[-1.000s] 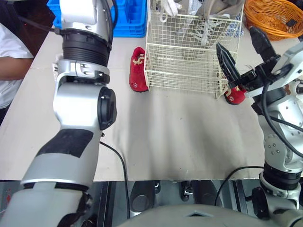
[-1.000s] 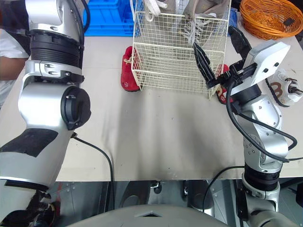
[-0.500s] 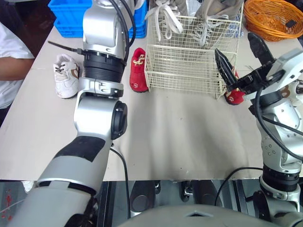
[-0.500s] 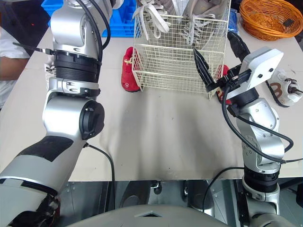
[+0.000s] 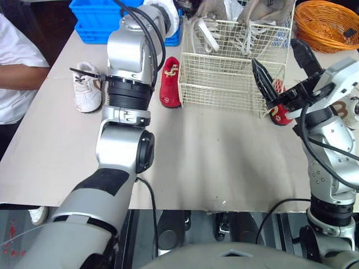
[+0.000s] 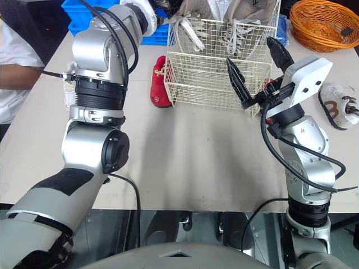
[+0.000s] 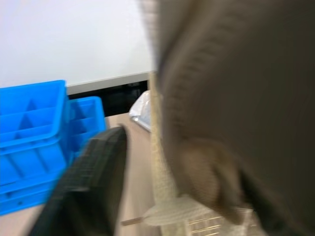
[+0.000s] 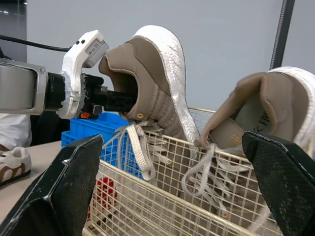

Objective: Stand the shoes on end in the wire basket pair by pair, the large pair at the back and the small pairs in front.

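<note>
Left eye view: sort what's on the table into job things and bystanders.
Job: wire basket, tan sneaker, second tan sneaker, red shoe, second red shoe, white shoe, second white shoe.
Lying about: blue crate, orange wicker basket.

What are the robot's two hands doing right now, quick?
Left gripper: letting go of the tan shoe at the wire basket.
Right gripper: open, holding nothing.

Wire basket mid-table — taupe sneaker, mate stood heel-up at far side; left red shoe, right red shoe laid outside.
</note>
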Controlling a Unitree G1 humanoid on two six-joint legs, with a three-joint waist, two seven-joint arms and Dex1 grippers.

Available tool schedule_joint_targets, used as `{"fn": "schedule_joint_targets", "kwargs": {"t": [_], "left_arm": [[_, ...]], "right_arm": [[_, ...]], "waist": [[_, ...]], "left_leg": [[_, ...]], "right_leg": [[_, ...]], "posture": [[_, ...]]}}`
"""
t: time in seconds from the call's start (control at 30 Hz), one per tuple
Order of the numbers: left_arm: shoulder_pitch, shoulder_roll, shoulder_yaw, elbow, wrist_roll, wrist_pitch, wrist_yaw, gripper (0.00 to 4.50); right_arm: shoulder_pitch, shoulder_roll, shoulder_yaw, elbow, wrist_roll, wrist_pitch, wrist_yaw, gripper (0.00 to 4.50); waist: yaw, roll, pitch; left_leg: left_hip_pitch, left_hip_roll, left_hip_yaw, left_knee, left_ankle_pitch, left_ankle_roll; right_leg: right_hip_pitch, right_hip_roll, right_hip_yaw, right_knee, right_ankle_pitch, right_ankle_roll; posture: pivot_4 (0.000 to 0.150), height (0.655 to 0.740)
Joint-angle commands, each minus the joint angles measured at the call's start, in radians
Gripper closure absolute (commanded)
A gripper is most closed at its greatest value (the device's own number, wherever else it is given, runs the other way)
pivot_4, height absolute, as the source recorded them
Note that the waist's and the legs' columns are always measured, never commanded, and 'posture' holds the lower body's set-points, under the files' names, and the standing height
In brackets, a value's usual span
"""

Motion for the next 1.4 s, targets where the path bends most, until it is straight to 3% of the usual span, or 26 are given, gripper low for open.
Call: {"fn": "schedule_joint_targets", "kwargs": {"t": [0.03, 0.57, 1.0, 1.2, 1.4], "left_arm": [[-0.002, 0.003, 0.000, -0.016, 0.001, 0.012, -0.001, 0.05], [0.014, 0.053, -0.024, -0.345, -0.021, 0.163, -0.075, 0.05], [0.049, 0.184, -0.085, -0.488, -0.025, 0.249, -0.179, 0.05], [0.132, 0.203, -0.065, -0.505, -0.055, 0.192, -0.241, 0.05], [0.272, 0.229, -0.035, -0.475, -0.104, -0.110, -0.403, 0.05]], "right_arm": [[-0.017, -0.006, -0.005, -0.023, 0.009, -0.020, 0.004, 0.00], [-0.028, -0.003, -0.001, -0.009, 0.012, -0.025, 0.009, 0.00], [-0.048, -0.001, 0.003, 0.008, 0.018, -0.021, 0.024, 0.00], [-0.053, 0.001, 0.004, 0.014, 0.017, -0.025, 0.025, 0.00], [-0.060, 0.002, 0.006, 0.021, 0.015, -0.030, 0.025, 0.00]], "waist": [[0.000, 0.000, 0.000], [-0.003, 0.000, 0.000], [-0.004, 0.000, 0.000], [-0.004, 0.000, 0.000], [-0.005, 0.000, 0.000]], "left_leg": [[0.000, 0.000, 0.000, 0.000, 0.000, 0.000], [-0.001, 0.000, 0.001, 0.000, 0.000, 0.000], [-0.001, 0.000, 0.001, -0.001, 0.000, 0.000], [0.000, 0.000, 0.001, 0.000, 0.000, 0.000], [0.000, 0.000, 0.001, -0.001, 0.000, 0.000]], "right_leg": [[0.000, 0.000, 0.000, 0.000, 0.000, 0.000], [-0.002, 0.000, 0.001, 0.001, 0.000, 0.000], [-0.002, 0.000, 0.001, 0.001, 0.000, 0.000], [-0.002, 0.000, 0.001, 0.001, 0.000, 0.000], [-0.002, 0.000, 0.001, 0.001, 0.000, 0.000]], "posture": [[0.150, 0.6860], [0.150, 0.6860], [0.150, 0.6860], [0.150, 0.6860], [0.150, 0.6860]]}}
